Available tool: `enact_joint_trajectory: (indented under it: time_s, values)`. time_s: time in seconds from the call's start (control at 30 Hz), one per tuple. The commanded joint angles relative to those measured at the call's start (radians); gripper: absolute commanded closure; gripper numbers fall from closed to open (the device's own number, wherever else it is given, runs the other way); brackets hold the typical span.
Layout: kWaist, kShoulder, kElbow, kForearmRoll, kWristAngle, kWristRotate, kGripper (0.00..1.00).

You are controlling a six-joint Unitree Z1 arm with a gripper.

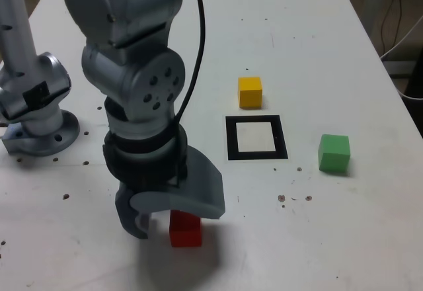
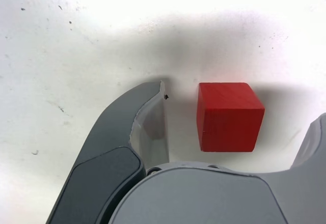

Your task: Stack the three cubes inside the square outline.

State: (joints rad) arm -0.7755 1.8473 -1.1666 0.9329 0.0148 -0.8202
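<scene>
One red cube sits between my gripper's spread jaws, touching neither in the wrist view. Beyond the gripper I see the square outline, empty, the yellow cube and green cube beside it.

End effector low over the counter, jaws spread around the red cube, gaps on both sides. Square outline unoccupied, open counter between. Yellow cube just behind it; green cube near on exterior view's right.
</scene>
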Motion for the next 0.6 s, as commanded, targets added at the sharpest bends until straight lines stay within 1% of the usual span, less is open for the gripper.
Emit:
enact_joint_trajectory:
  time_s: [0.0,0.33,0.43,0.57]
  values:
    - [0.001,0.016,-0.014,-0.001,-0.002,-0.001,0.04]
    - [-0.021,0.075,-0.051,-0.021,-0.019,0.004,0.05]
    - [-0.025,0.095,-0.063,-0.028,-0.021,0.006,0.08]
    - [-0.025,0.100,-0.055,-0.026,-0.029,0.008,0.16]
